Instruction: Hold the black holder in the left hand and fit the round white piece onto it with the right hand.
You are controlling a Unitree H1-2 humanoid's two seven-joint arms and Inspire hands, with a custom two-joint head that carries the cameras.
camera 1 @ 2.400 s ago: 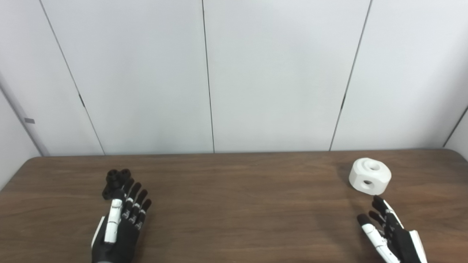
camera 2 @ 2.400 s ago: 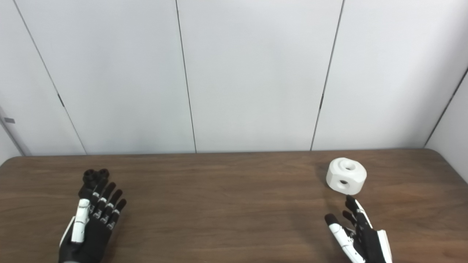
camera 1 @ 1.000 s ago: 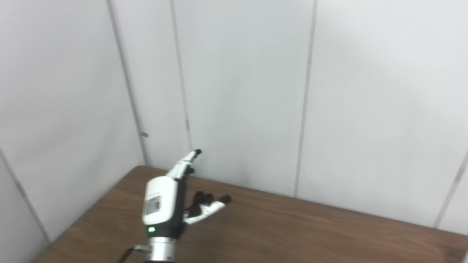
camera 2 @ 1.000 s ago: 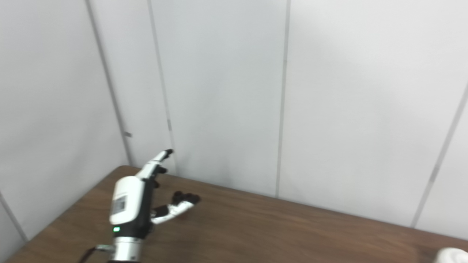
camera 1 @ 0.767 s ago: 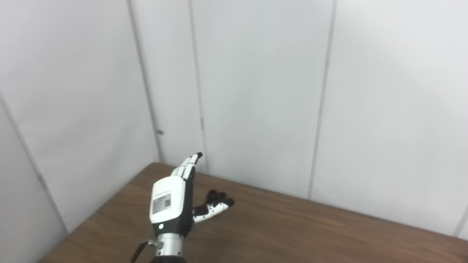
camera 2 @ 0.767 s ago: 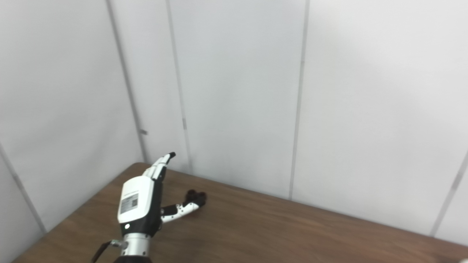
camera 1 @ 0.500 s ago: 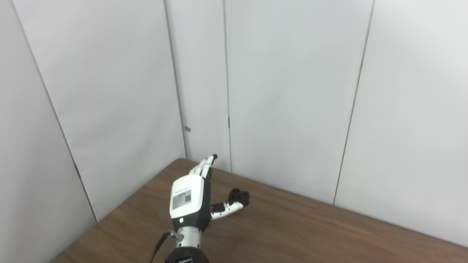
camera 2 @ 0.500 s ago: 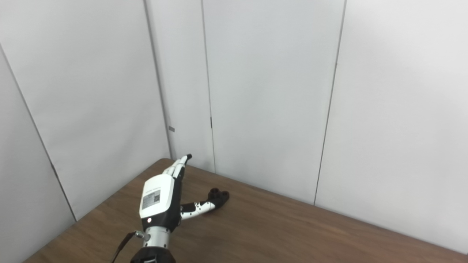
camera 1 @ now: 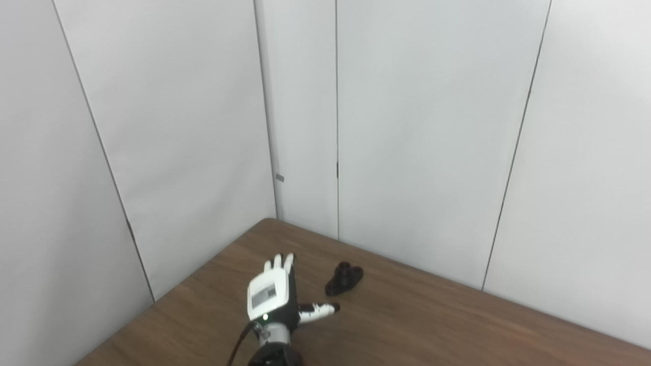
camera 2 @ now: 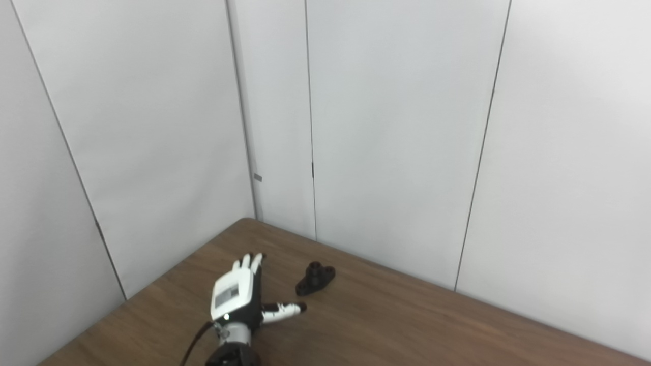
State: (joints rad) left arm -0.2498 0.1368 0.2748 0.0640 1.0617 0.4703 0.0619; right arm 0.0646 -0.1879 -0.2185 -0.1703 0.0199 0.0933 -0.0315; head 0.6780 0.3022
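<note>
The left hand (camera 1: 272, 297) lay empty with fingers spread on the table (camera 1: 457, 330), the black holder (camera 1: 345, 278) just beyond its thumb, seemingly untouched, so a good grasp meant sliding forward and closing around its base; the white piece and right hand were out of sight.

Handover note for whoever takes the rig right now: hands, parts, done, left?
Left robot hand: open, fingers spread, holding nothing, beside the black holder, thumb pointing toward it, not touching.
Right robot hand: not in view.
Black holder: lying on the table near the far left corner.
Round white piece: out of frame.
Done: nothing gripped.
Left: grasp holder with left, fetch white piece with right, fit it on.
</note>
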